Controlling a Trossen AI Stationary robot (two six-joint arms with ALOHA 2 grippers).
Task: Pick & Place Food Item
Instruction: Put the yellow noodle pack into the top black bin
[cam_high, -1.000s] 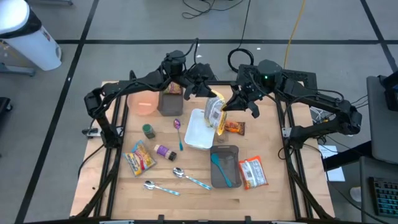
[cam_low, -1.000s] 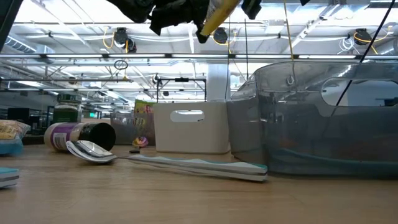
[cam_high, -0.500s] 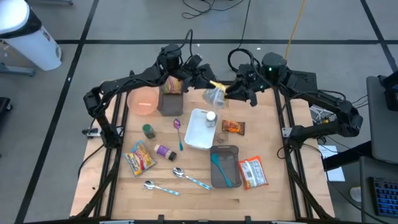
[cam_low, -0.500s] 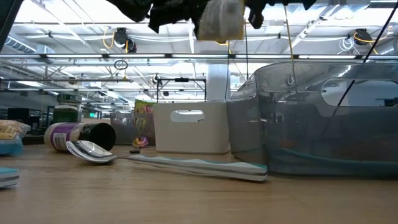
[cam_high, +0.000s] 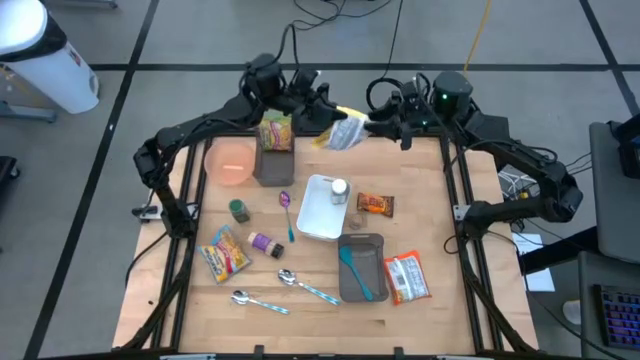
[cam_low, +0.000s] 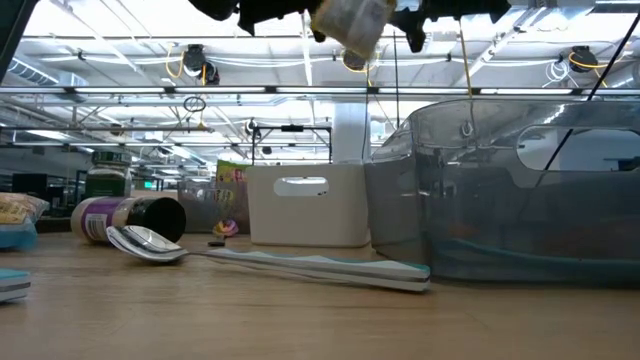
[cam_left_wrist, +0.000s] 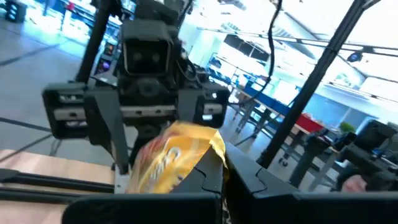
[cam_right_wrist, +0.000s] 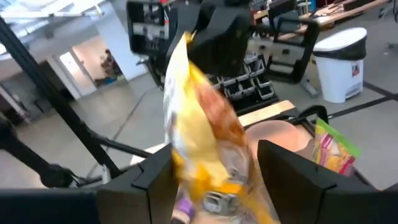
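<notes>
A yellow snack bag (cam_high: 345, 132) hangs high over the table's far edge between my two grippers. My left gripper (cam_high: 325, 115) is shut on it and comes in from the left. My right gripper (cam_high: 374, 125) faces it from the right and is open. In the right wrist view its fingers (cam_right_wrist: 155, 174) stand apart on either side of the bag's other end (cam_right_wrist: 211, 143). In the low view the bag (cam_low: 350, 20) shows at the very top, far above the table. My left gripper pinches the bag's upper edge (cam_left_wrist: 208, 144) between its two shut fingers. It comes in about level from the table's left side. The bag is lifted clear of everything and juts out slanting from the fingers toward my right gripper.
Below lie a white tray (cam_high: 318, 215) with a small bottle (cam_high: 340, 190), an orange packet (cam_high: 375, 204), a grey container (cam_high: 362, 285) with a teal spatula, a red-white packet (cam_high: 407, 278), a pink bowl (cam_high: 232, 160), a grey bin (cam_high: 273, 165), jars, spoons and another snack bag (cam_high: 225, 252).
Both grippers have carried the yellow bag up and from over the white tray toward the table's far edge. My right gripper has opened and let go of it. My left gripper has stayed shut on it, and the bag has swung from hanging down to slanting sideways.
</notes>
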